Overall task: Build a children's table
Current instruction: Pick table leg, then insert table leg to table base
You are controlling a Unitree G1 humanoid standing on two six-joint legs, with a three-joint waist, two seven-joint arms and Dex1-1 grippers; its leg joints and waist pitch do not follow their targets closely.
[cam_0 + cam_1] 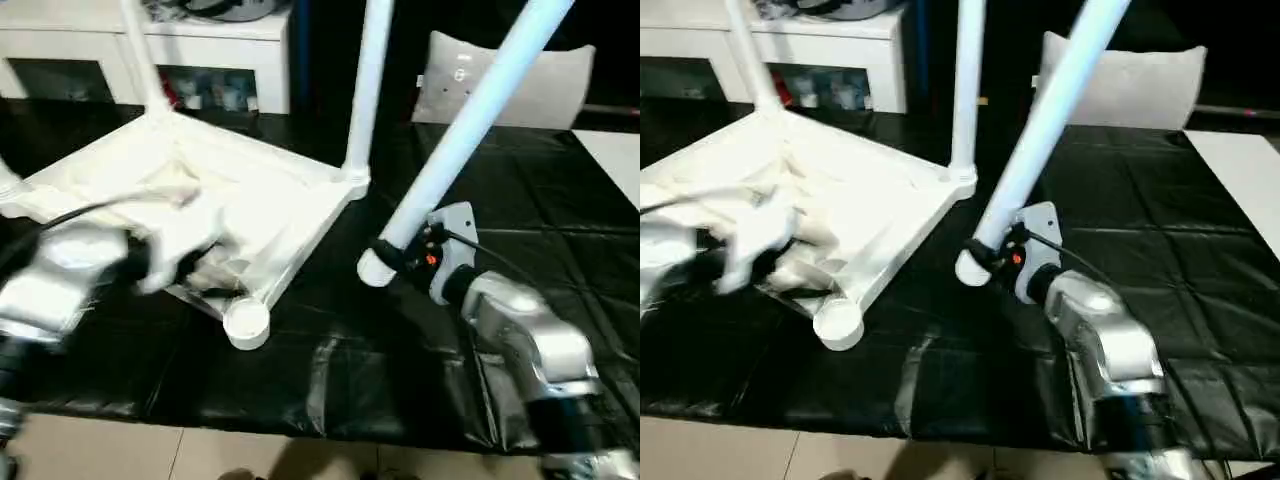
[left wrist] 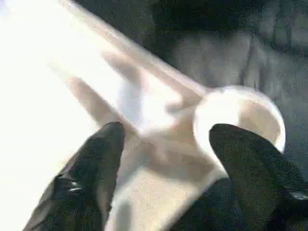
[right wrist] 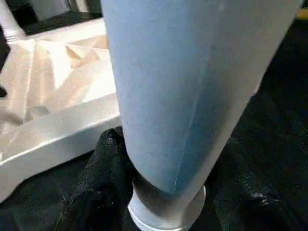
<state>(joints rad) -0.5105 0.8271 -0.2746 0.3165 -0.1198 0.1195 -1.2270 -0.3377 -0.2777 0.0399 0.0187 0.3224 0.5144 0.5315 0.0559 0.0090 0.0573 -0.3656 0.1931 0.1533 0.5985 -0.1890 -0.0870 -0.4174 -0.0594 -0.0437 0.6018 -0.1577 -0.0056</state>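
Steeply tilted leg (image 1: 470,130) in right pincer (image 1: 405,262)

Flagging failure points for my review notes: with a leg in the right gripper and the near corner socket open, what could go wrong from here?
The right gripper holds the leg near its lower end, tilted, so the long upper part could swing into the fitted leg. The empty socket lies well to the side; a slanted approach may jam. The left gripper straddles the tabletop edge, and pushing could shift the top.

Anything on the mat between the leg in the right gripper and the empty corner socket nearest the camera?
Nothing: in the left eye view, only bare black mat separates the held leg's lower end from the empty socket.
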